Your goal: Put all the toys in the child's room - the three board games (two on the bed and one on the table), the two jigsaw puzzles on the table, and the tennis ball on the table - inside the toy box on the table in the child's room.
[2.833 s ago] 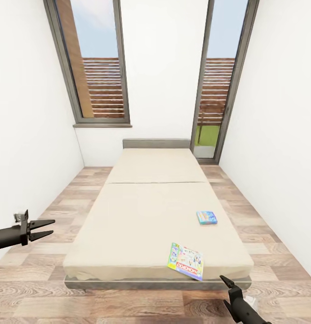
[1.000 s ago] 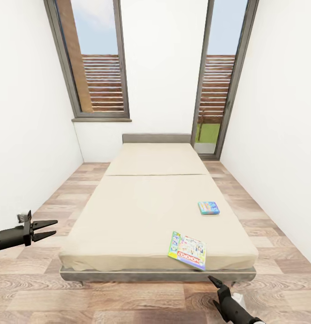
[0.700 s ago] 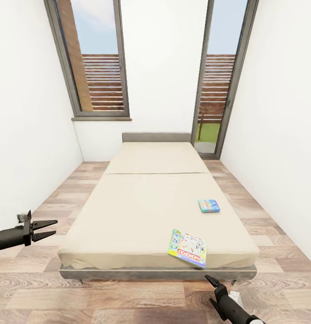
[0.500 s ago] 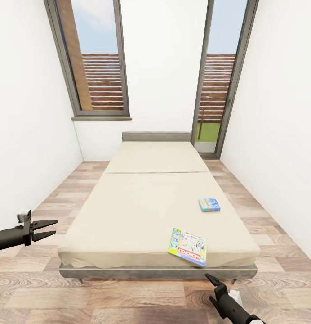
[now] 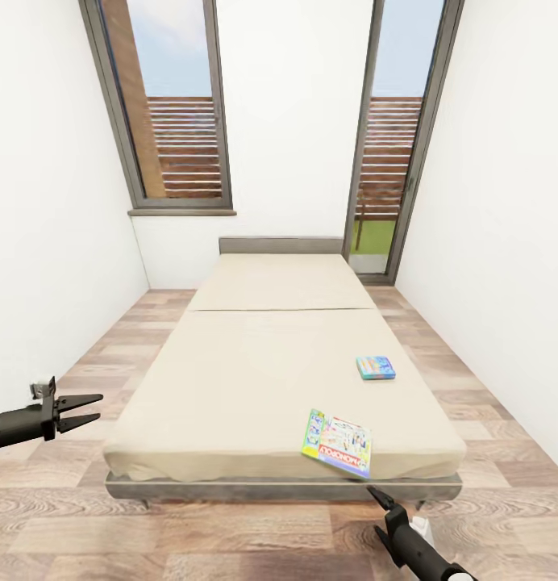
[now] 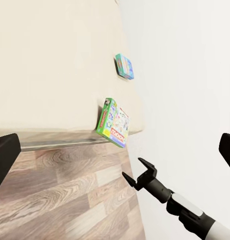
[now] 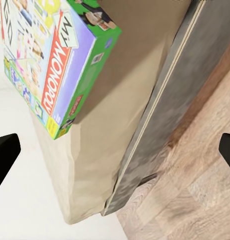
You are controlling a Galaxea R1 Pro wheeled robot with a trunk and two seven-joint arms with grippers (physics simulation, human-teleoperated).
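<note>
- Right gripper (image 5: pixel 377 516) hangs below the bed (image 5: pixel 255 379) edge, jaws apart, near the Monopoly box (image 5: pixel 337 443).
- Left gripper (image 5: pixel 84 410) gapes, empty (out over floor (image 5: pixel 231 532)).
- Small blue box (image 5: pixel 375 368) lies farther up.

Matt beige cloth bed (image 5: pixel 255 363), glossy printed card game box (image 5: pixel 337 443), grained wood-plank floor (image 5: pixel 231 532), smooth matt white walls (image 5: pixel 53 202)

- I'm in a home bedroom: a long low bed (image 5: pixel 263 363) with a grey headboard (image 5: pixel 281 245).
- White walls, wood-plank floor (image 5: pixel 231 537), tall windows (image 5: pixel 170 113).
- Board games (image 5: pixel 337 443) near the bed's foot edge suggest a child's room.
</note>
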